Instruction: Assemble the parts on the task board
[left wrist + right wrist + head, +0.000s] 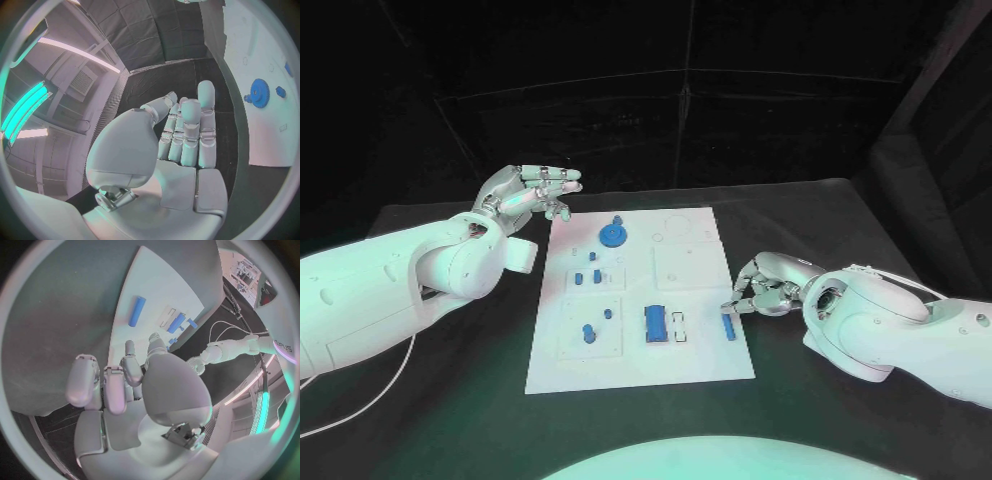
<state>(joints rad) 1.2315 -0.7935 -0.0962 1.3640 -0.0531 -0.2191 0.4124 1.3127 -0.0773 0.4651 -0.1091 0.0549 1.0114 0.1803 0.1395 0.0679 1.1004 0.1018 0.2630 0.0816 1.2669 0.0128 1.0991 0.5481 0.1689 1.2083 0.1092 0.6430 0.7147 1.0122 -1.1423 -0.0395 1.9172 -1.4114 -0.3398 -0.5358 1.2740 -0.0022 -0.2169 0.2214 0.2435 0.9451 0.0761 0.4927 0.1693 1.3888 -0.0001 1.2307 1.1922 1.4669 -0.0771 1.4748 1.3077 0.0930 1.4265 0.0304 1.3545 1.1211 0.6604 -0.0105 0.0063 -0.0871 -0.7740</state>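
Observation:
The white task board lies mid-table with blue parts on it: a gear near its far end, several small pieces in the middle, a block and a slim bar by the near right edge. My right hand hovers at the board's right edge just beyond the bar, fingers loosely bent and holding nothing; its wrist view shows the bar lying free ahead of the fingertips. My left hand is raised off the far left corner, fingers stretched out and empty, with the gear off to one side.
The black table surrounds the board, with dark curtains behind. A white cable trails along the table under my left arm. My left arm appears far across the board in the right wrist view.

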